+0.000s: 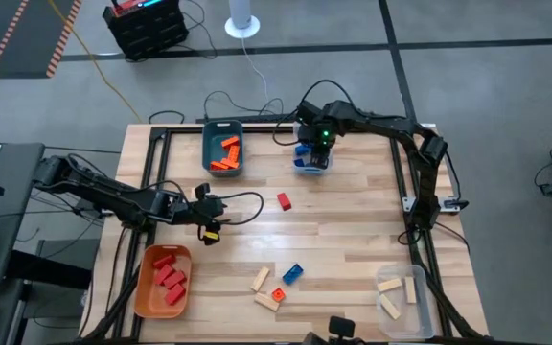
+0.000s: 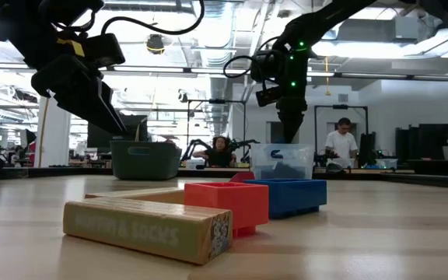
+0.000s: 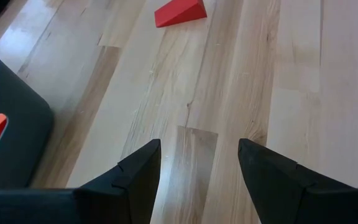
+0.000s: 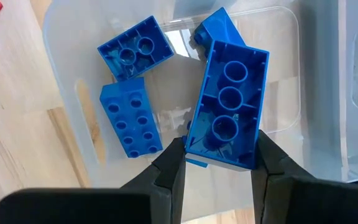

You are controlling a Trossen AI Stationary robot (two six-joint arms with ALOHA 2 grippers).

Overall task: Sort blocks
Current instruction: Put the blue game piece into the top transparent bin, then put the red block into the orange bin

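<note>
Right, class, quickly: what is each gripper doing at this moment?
Left gripper: open, empty, above bare table.
Right gripper: shut on a blue block, over the clear bin.

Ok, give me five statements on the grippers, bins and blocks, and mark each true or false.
1. The right gripper holds a blue block over the clear bin. True.
2. The left gripper holds a red block. False: it is open and empty over bare table.
3. The orange bin holds red blocks. True.
4. The teal bin holds blue blocks. False: it holds orange blocks.
5. No blue block lies loose on the table. False: one loose blue block lies near the front edge.
</note>
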